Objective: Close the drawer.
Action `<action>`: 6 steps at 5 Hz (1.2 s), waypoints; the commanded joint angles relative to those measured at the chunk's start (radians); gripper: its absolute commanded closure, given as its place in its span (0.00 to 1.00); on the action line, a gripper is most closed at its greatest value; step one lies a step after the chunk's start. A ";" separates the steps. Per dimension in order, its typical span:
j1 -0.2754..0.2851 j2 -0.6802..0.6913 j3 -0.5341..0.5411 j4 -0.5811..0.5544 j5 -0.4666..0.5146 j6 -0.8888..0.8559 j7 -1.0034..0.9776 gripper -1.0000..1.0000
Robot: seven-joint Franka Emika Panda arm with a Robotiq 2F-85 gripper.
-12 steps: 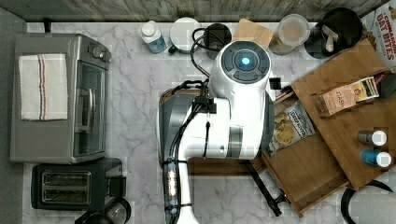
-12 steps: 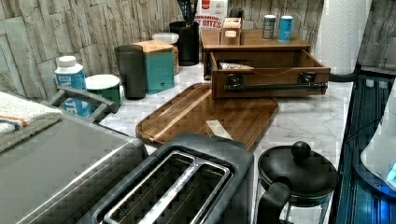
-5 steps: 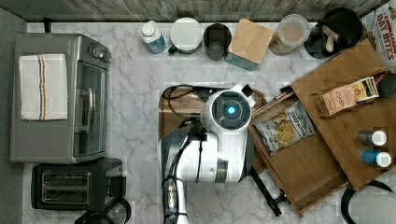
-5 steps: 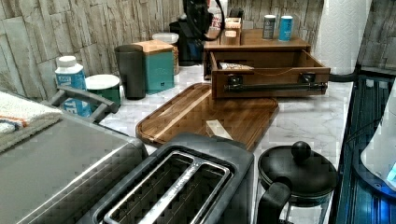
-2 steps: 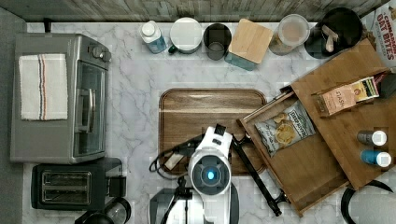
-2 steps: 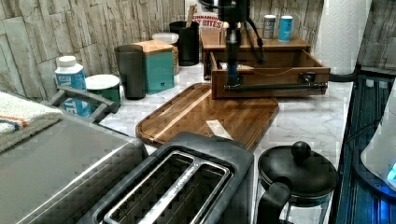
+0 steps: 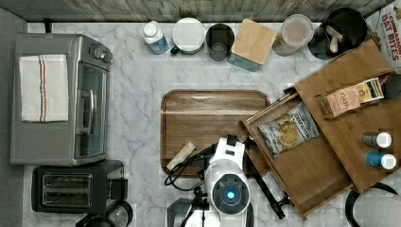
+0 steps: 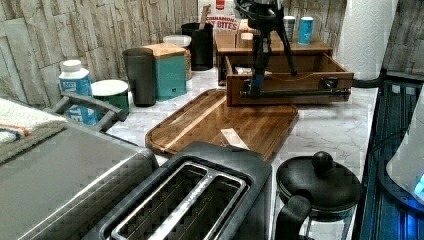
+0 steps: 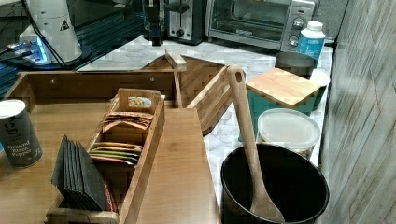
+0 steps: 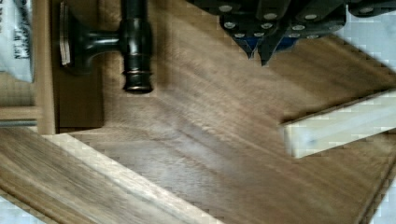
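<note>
The drawer (image 7: 312, 175) stands pulled out of its box, and a chip bag (image 7: 283, 130) lies in it. Its long black bar handle (image 7: 265, 189) runs along the front. In the left view my gripper (image 8: 256, 89) hangs just in front of the drawer front (image 8: 290, 81), at the left view's left end of the handle (image 8: 295, 93). The wrist view shows my gripper (image 10: 259, 49) shut with nothing in it, a short way from the handle's end (image 10: 135, 51), above the dark serving tray (image 10: 210, 116).
The serving tray (image 7: 213, 109) lies before the drawer, with a small pale wooden block (image 7: 181, 156) on it. The box top (image 7: 359, 94) carries spice jars and a tea organiser. A toaster oven (image 7: 61, 111), toaster (image 7: 71, 191), black pot (image 8: 317, 185) and back-row containers stand around.
The arm has swung from the back of the counter across the serving tray to the drawer's front, bringing the gripper down by the handle's end. The drawer has not moved.
</note>
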 commanded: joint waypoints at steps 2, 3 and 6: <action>-0.017 0.096 -0.008 -0.064 -0.028 0.002 -0.035 1.00; -0.073 0.071 -0.047 -0.051 -0.112 -0.045 -0.118 1.00; -0.133 0.223 -0.175 0.058 -0.112 -0.025 -0.394 1.00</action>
